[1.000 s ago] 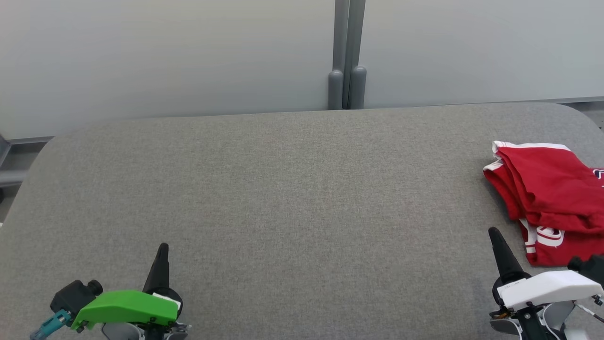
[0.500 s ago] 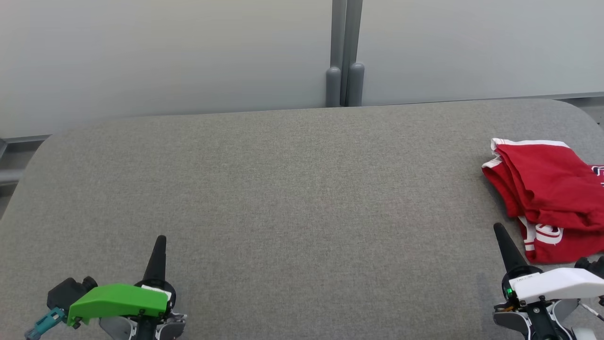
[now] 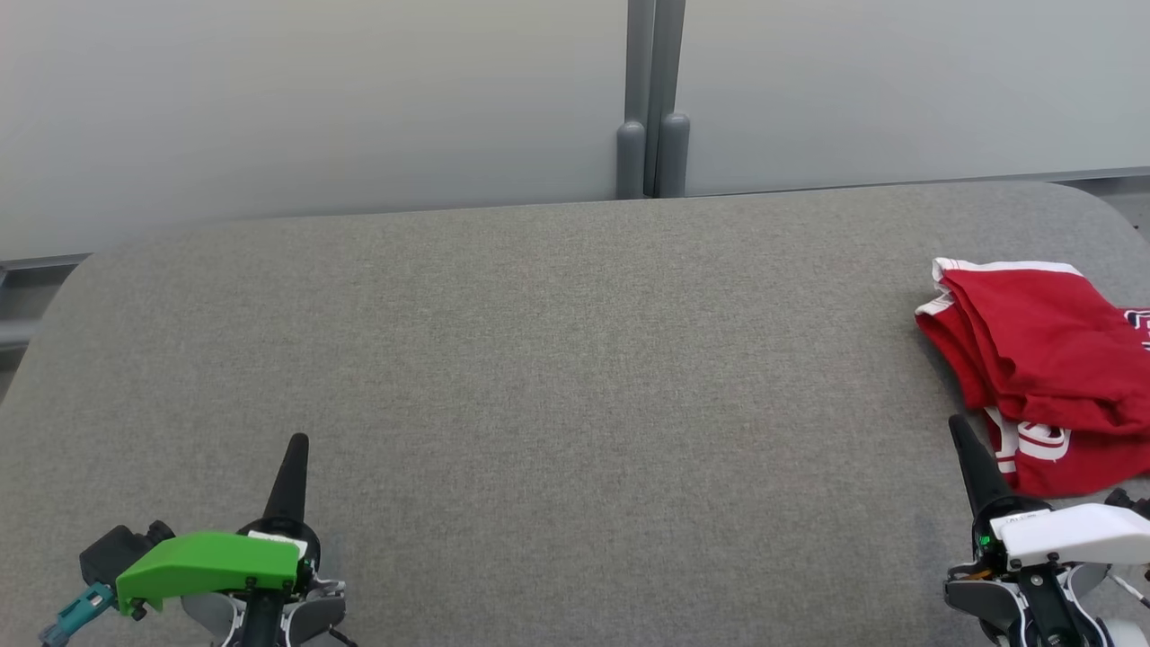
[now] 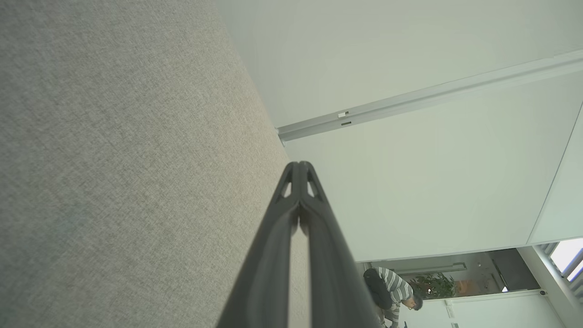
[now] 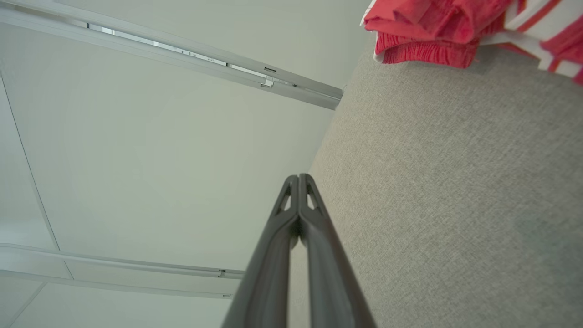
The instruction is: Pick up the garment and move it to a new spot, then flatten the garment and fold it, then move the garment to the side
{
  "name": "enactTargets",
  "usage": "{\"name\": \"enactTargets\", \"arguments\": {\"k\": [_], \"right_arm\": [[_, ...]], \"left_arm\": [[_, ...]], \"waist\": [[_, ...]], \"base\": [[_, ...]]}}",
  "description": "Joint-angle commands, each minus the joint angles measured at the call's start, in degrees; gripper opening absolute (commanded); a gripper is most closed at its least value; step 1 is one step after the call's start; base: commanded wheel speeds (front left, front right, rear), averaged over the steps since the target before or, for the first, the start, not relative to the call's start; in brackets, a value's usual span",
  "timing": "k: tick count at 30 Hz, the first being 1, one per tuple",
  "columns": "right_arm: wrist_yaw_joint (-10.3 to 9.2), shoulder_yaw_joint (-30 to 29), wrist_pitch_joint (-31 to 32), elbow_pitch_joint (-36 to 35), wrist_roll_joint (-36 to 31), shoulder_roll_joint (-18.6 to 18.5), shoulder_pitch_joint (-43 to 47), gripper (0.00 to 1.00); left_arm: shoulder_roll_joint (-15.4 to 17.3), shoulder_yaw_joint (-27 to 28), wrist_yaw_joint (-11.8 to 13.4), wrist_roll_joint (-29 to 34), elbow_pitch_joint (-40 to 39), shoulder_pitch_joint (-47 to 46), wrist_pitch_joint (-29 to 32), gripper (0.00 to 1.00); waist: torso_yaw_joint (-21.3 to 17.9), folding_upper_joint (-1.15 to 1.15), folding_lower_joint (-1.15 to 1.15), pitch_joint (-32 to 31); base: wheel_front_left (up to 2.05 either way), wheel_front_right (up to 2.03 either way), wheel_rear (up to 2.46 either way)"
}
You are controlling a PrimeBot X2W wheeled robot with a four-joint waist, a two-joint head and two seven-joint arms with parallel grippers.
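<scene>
Red garment (image 3: pixel 1047 350) with white trim lies bunched at 3 o'clock on the grey bench (image 3: pixel 575 359), running off the head view's right side. Right pincer (image 3: pixel 958 424) sits at 4 o'clock, clenched on nothing, tip just beside the garment's near hem. Left pincer (image 3: pixel 296 442) at 7 o'clock, clenched too, 2 fingers (image 4: pixel 329 255) pressed together, well apart from the cloth

The garment (image 3: pixel 1042 350) is red with white edge bands and white striping on its near part. It is folded into a loose, layered bundle, creased along its near side. It lies at the far right of the grey worktop (image 3: pixel 539 359), and the picture's right edge cuts it off.
</scene>
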Motion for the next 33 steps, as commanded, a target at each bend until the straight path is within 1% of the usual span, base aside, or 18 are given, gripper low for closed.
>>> {"name": "enactTargets", "arguments": {"k": [1, 33], "right_arm": [[0.03, -0.4, 0.3, 0.0, 1.5, -0.4, -0.9, 0.00], [0.03, -2.5, 2.0, 1.6, 15.8, -0.4, -2.2, 0.00]], "left_arm": [[-0.2, 0.7, -0.6, -1.4, -0.1, -1.6, 0.3, 0.00], [-2.6, 5.2, -4.0, -10.8, 1.3, -3.6, 3.5, 0.00]], "waist": [[0.0, 0.18, 0.00, 0.1], [-0.8, 0.25, 0.00, 1.1]], "base": [[0.00, 0.00, 0.00], [0.00, 0.00, 0.00]]}}
